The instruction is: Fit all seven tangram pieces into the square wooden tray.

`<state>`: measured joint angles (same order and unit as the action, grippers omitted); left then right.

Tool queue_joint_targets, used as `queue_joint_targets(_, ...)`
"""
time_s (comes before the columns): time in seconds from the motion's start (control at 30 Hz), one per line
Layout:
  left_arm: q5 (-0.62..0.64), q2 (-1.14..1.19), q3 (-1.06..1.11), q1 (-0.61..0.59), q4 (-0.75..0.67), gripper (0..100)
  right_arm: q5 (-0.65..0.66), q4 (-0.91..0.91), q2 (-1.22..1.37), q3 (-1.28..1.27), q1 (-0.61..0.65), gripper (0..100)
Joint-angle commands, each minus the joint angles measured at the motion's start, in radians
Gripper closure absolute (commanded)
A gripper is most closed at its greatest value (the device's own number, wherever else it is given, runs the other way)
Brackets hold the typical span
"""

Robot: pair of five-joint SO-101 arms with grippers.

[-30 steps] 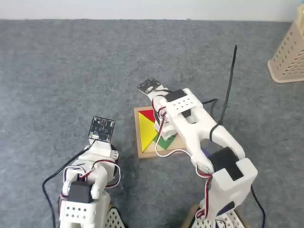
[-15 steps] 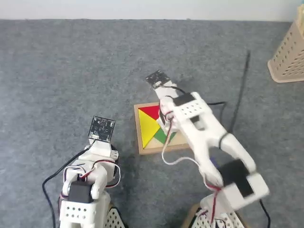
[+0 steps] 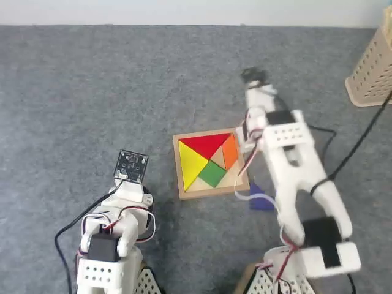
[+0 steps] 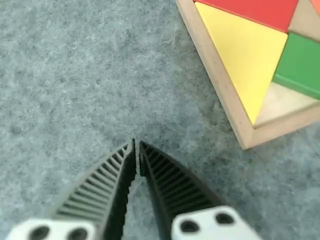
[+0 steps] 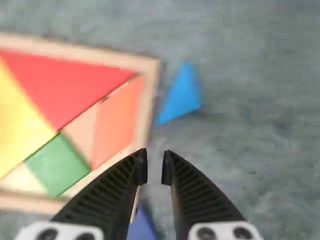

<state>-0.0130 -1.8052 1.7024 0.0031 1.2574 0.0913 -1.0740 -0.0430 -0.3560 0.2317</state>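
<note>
Wooden tray (image 3: 177, 171) sits mid-desk (image 3: 92, 79) and holds the red triangle (image 3: 208, 146), yellow triangle (image 3: 191, 166), green square (image 3: 212, 174) and orange piece (image 3: 229, 152). Some bare wood shows. A blue triangle (image 5: 182, 97) lies flat just outside the rim beside the orange piece. A dark blue piece (image 3: 264, 202) lies at 4 o'clock from the tray.

Your right pincer (image 5: 154, 167) is almost closed, with a thin gap, and holds nothing. Your left pincer (image 4: 136, 150), at 7 o'clock, is closed and empty.

I judge the pieces to be light, stiff and smooth. Take one across two opposite edges near its middle, or it may slip out.
</note>
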Motion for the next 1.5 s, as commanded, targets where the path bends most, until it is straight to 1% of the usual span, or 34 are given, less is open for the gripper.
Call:
queue_joint_targets(0.0, 0.006, -0.02, -0.018, -0.008, 0.006, 99, -0.018, -0.111, 0.099, 0.226, -0.027, 84.9)
queue_joint_targets(0.07, 0.006, -0.02, -0.018, -0.008, 0.006, 99, -0.018, -0.183, 0.193, 0.304, -0.027, 81.6)
queue_joint_targets(0.13, 0.006, -0.02, -0.018, -0.008, 0.006, 99, -0.011, -0.231, 0.26, 0.341, -0.03, 81.5)
queue_joint_targets(0.3, 0.006, -0.02, -0.018, -0.008, 0.006, 99, 0.005, -0.243, 0.289, 0.368, -0.045, 81.2)
queue_joint_targets(0.5, 0.006, -0.02, -0.018, -0.008, 0.006, 99, 0.06, -0.232, 0.297, 0.381, -0.041, 81.1)
queue_joint_targets(0.63, 0.006, -0.02, -0.018, -0.008, 0.006, 99, 0.098, -0.243, 0.317, 0.493, -0.041, 81.1)
queue_joint_targets(0.73, 0.006, -0.02, -0.018, -0.008, 0.006, 99, 0.129, -0.254, 0.39, 0.563, -0.031, 81.1)
queue_joint_targets(0.97, 0.006, -0.02, -0.018, -0.008, 0.006, 99, 0.12, -0.249, 0.61, 0.712, -0.008, 81.1)
queue_joint_targets(1.1, 0.006, -0.02, -0.018, -0.008, 0.006, 99, 0.052, -0.259, 0.69, 0.779, -0.012, 81.2)
queue_joint_targets(1.17, 0.006, -0.02, -0.018, -0.008, 0.006, 99, 0.031, -0.262, 0.71, 0.787, -0.028, 81.4)
queue_joint_targets(1.47, 0.006, -0.02, -0.018, -0.008, 0.006, 99, 0.031, -0.294, 0.727, 0.784, -0.051, 81.6)
